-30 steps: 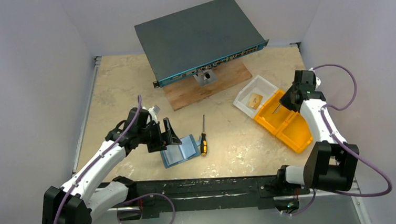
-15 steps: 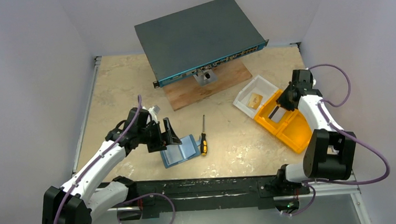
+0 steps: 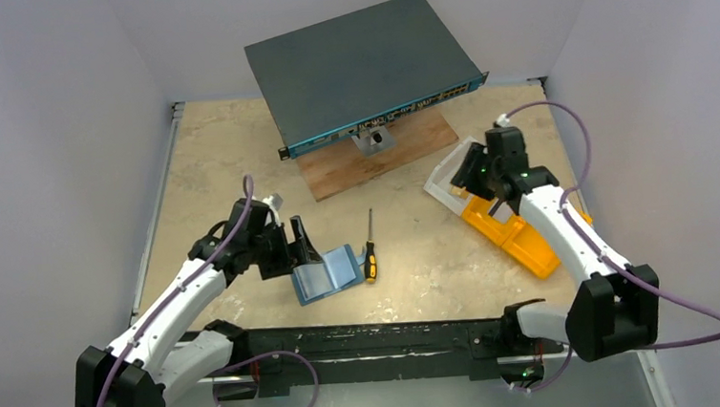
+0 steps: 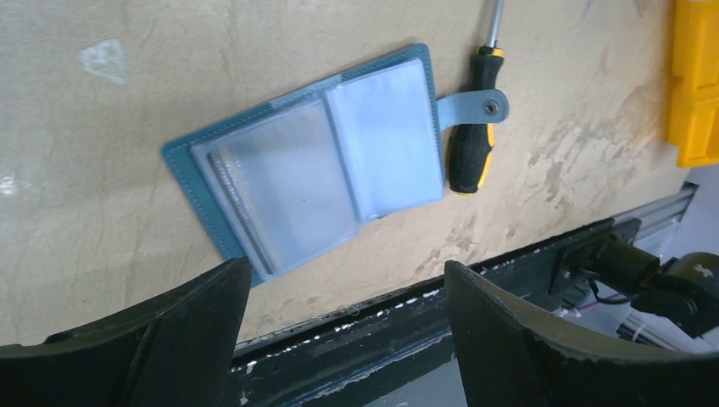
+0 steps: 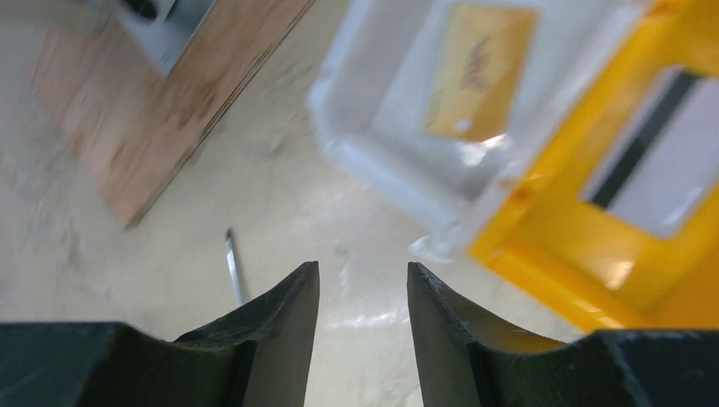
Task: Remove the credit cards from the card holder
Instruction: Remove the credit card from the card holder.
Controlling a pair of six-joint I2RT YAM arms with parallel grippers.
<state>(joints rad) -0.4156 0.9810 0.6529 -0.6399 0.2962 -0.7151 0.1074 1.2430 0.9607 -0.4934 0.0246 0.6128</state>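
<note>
Where the two arm bases are bolted to the black rail at the near edge of the table, the left arm reaches forward and to the right. The left gripper hangs with its fingers spread wide and nothing between them, just above and to the left of the card holder. The card holder lies opened flat on the table close to the rail, its teal-blue cover underneath and its pale, clear sleeves facing up. Whether any card sits in those sleeves cannot be told. Its small strap with a snap reaches to the right and lies over the black and yellow handle of a screwdriver. The screwdriver rests just beside the holder, its shaft pointing away from the rail. Farther back and to the right stands a yellow bin, in which a pale card with a black stripe lies flat. A white tray touches the yellow bin's far left side and holds a yellowish card. The right gripper hovers over the table by the tray's near left edge, its fingers parted by a narrow gap and holding nothing. Beyond that, a wooden board lies on the table, and a large dark grey-teal network switch is propped on a small block above it, against the far wall.
</note>
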